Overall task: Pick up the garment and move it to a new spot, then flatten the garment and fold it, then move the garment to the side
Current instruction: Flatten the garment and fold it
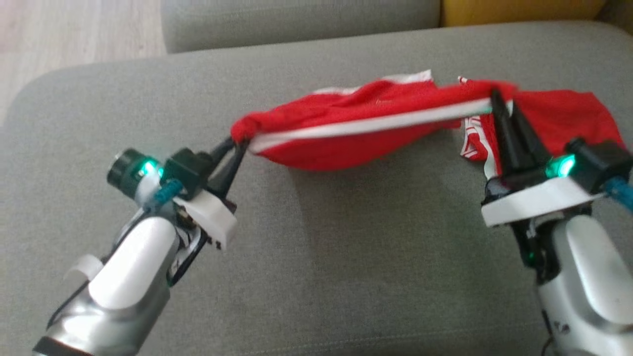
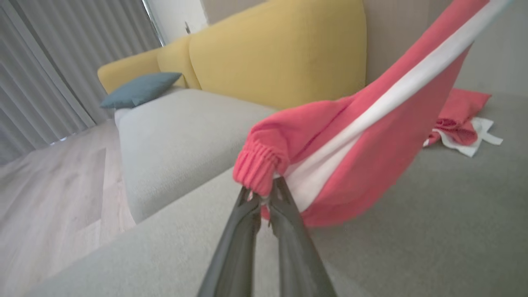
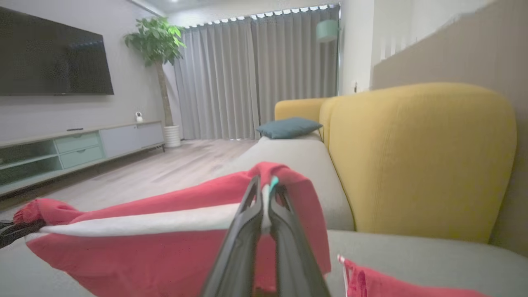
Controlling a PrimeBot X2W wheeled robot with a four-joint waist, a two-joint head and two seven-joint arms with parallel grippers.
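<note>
Beyond the garment [image 3: 144, 231], right wrist view: television [image 3: 53, 55], plant [image 3: 154, 37].

Grey sofa [image 1: 316, 277] w/ yellow backrest [image 3: 416, 156] — blue pillow [image 3: 288, 127] lay at its far end. TV [image 3: 53, 62], plant [image 3: 154, 37] & curtains [image 3: 255, 74] stood beyond the wood floor [image 3: 173, 165].

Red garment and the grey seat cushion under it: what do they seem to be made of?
The red garment looks a soft matte knit, perhaps jersey or sweatshirt cloth: note the ribbed cuff and limp sag. The grey seat cushion looks matte woven upholstery, going by its fine grainy texture; fibre unclear.
</note>
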